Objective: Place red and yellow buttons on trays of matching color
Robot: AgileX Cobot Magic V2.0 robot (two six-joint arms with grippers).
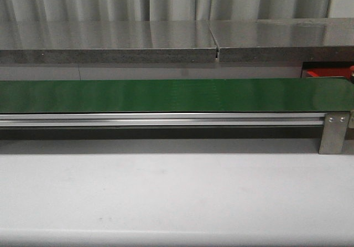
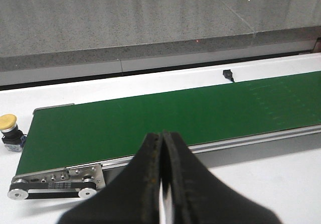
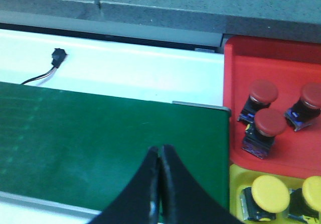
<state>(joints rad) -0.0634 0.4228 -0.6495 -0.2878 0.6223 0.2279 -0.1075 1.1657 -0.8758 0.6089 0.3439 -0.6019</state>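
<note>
Front view: conveyor belt bare | both grippers out of view

Left gripper and right gripper both closed, empty.

Three red buttons are sitting in one red tray. Two yellow buttons are sitting in one yellow tray. One more yellow button is sitting on the white table, just off the end of the one green belt.
</note>
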